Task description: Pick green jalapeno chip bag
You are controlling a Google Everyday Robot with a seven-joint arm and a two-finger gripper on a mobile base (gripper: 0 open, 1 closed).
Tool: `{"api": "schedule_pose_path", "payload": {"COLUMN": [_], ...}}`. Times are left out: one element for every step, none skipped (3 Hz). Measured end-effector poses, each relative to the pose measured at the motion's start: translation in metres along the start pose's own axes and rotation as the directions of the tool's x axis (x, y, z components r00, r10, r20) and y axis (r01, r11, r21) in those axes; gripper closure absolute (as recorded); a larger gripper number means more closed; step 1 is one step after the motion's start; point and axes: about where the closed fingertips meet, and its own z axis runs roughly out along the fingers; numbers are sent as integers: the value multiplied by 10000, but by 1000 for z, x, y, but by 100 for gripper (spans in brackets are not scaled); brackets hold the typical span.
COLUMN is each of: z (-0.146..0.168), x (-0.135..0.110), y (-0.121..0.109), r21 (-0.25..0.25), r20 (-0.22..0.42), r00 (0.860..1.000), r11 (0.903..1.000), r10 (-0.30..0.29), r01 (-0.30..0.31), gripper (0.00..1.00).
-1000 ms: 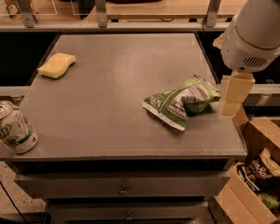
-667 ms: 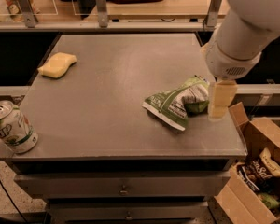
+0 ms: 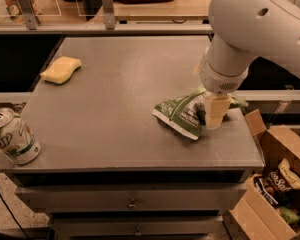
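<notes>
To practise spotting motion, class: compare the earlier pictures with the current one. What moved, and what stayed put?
The arm swung from beside the table's right edge toward the picture's left, bringing the claw over the right end of the green jalapeno chip bag. Whether it grips the bag cannot be told. The bag, yellow sponge and soda can stayed put.

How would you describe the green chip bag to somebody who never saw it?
On the grey table, go to its right side, away from the yellow sponge and soda can. The green jalapeno chip bag lies there at the gripper, the only wrinkled green-and-white foil packet on it.
</notes>
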Motion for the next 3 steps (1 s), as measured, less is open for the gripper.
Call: {"api": "schedule_pose_path", "payload": {"z": [16, 16, -5], "x": [-9, -13, -18], "y": [3, 4, 2], "r21": [-293, -407, -207], "r20": [182, 844, 1665], "r00": [9995, 9962, 9860], "r11": [9992, 9989, 9997], "r10": [-277, -207, -123], "r01": [282, 242, 160], "gripper": [41, 63, 88]}}
